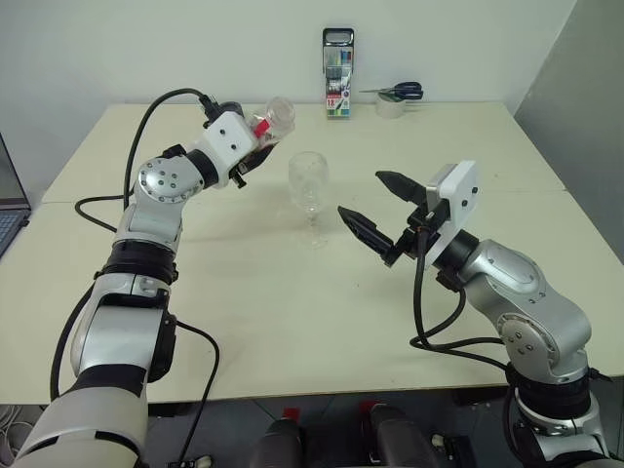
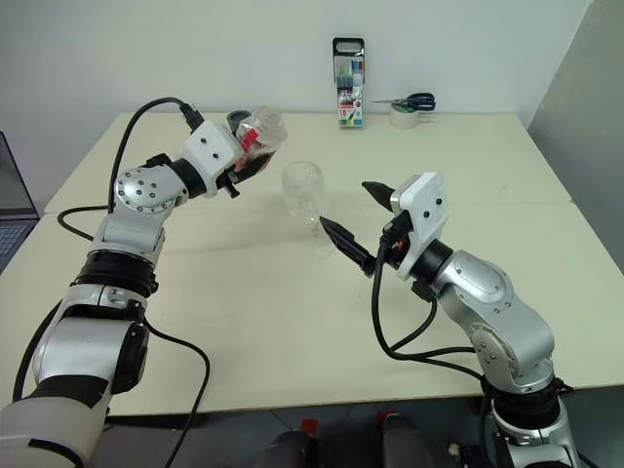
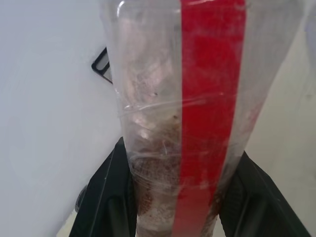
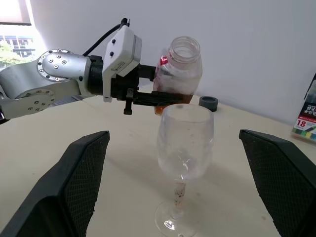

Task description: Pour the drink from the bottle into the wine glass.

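My left gripper (image 1: 252, 148) is shut on the bottle (image 1: 274, 118) and holds it in the air, tilted. The bottle's open mouth points up and towards the wine glass. The bottle (image 3: 197, 98) is clear plastic with a red strip, and the drink (image 4: 170, 100) is a little amber liquid low inside it. The wine glass (image 1: 309, 181) stands upright on the table (image 1: 244, 312), just right of and below the bottle. Its bowl (image 4: 185, 143) holds no liquid. My right gripper (image 1: 360, 193) is open, level with the glass and close to its right, not touching it.
A marker-pen case (image 1: 337, 73) stands at the table's far edge, with scissors (image 1: 400, 92) and a tape roll (image 1: 392, 107) to its right. A small dark round lid (image 4: 208, 102) lies behind the bottle. A laptop corner (image 1: 8, 205) shows at the far left.
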